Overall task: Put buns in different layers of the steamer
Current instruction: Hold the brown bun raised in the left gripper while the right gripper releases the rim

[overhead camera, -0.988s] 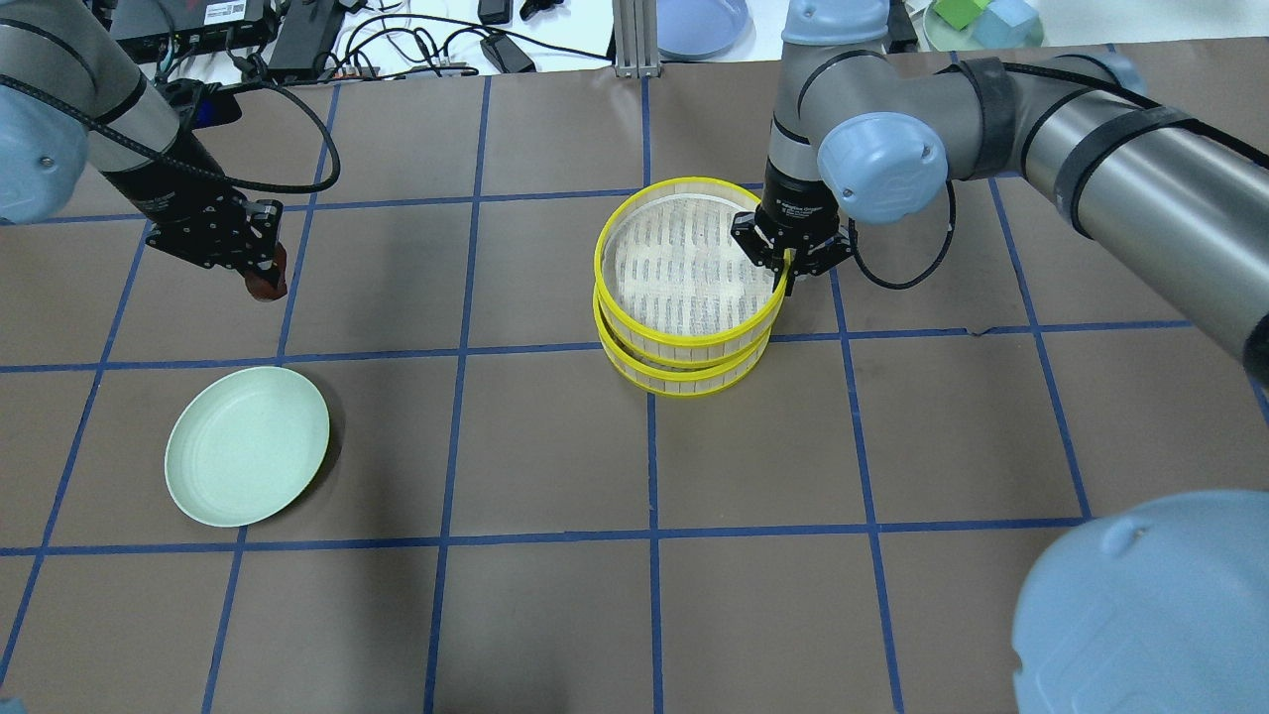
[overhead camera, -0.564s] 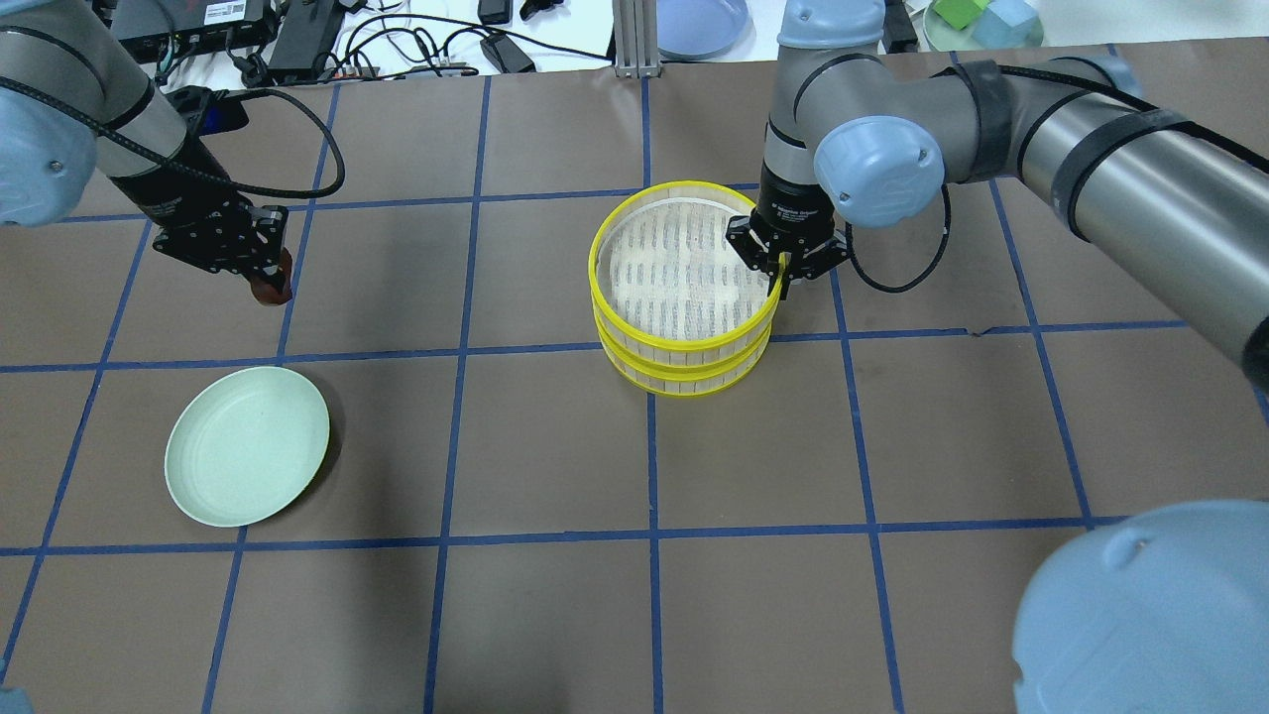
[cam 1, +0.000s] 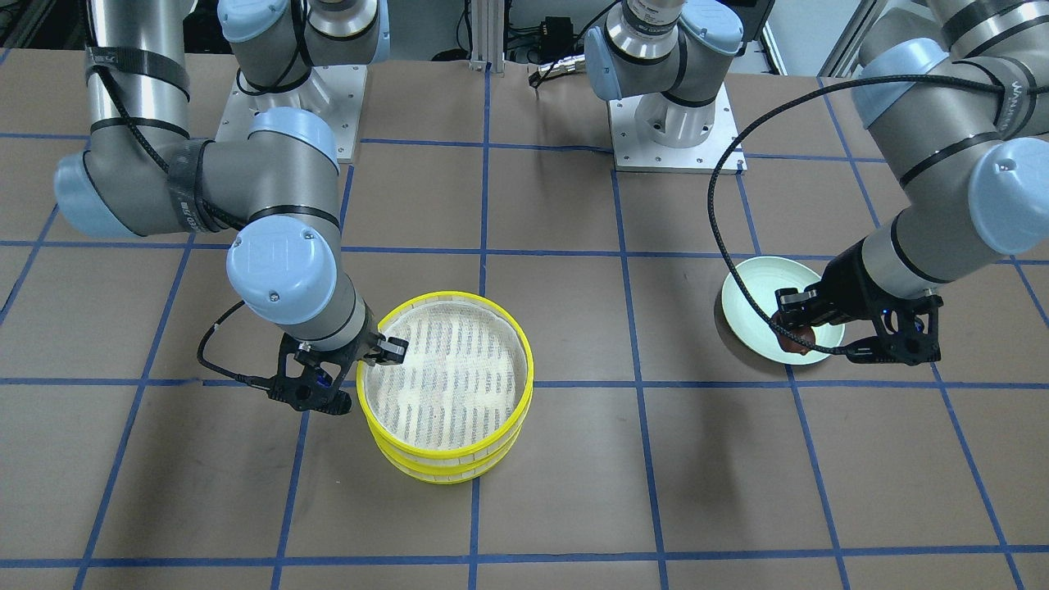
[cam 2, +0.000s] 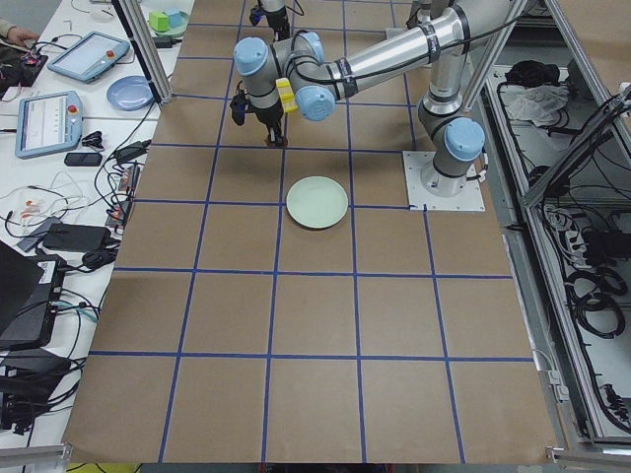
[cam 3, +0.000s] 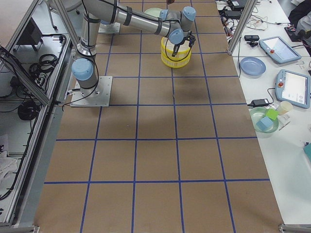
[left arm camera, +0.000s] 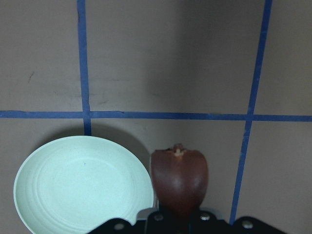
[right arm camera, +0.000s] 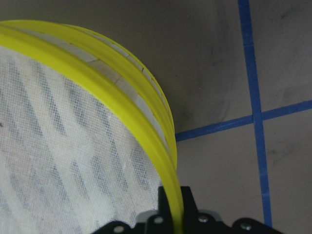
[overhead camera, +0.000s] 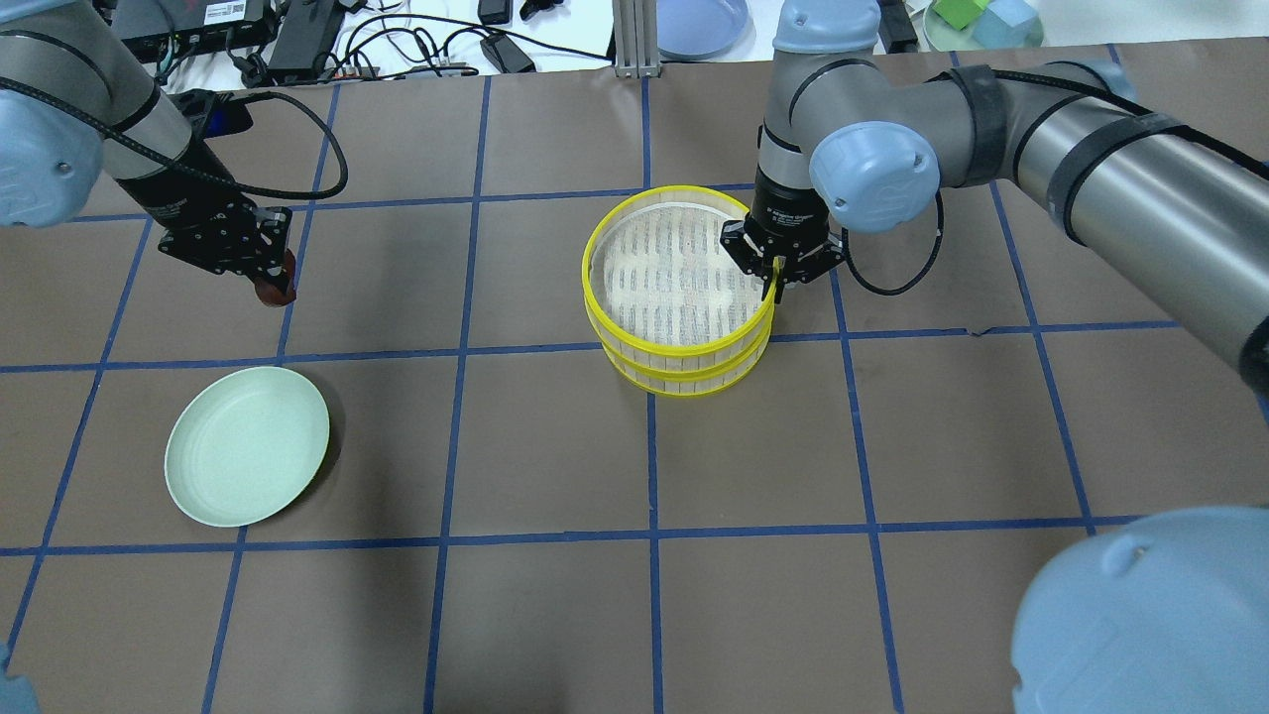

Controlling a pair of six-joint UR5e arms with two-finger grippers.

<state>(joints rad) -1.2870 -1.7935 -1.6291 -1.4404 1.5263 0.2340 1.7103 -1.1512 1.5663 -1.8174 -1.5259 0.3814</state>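
Two yellow-rimmed steamer trays are stacked at mid-table. My right gripper is shut on the right rim of the top tray, which is held slightly offset over the lower tray. The wrist view shows the rim between its fingers. My left gripper is shut on the dark reddish-brown bun and holds it above the table, beyond the plate. The bun also shows in the left wrist view and the front view. The top tray's mesh is bare. The cream-white bun is hidden.
A pale green plate lies empty at the left front, below and just left of the held bun in the left wrist view. Cables and devices lie along the far table edge. Blue tape lines grid the brown table.
My right gripper has shifted the top tray slightly left over the lower tray. My left gripper has stayed nearly still with the brown bun.
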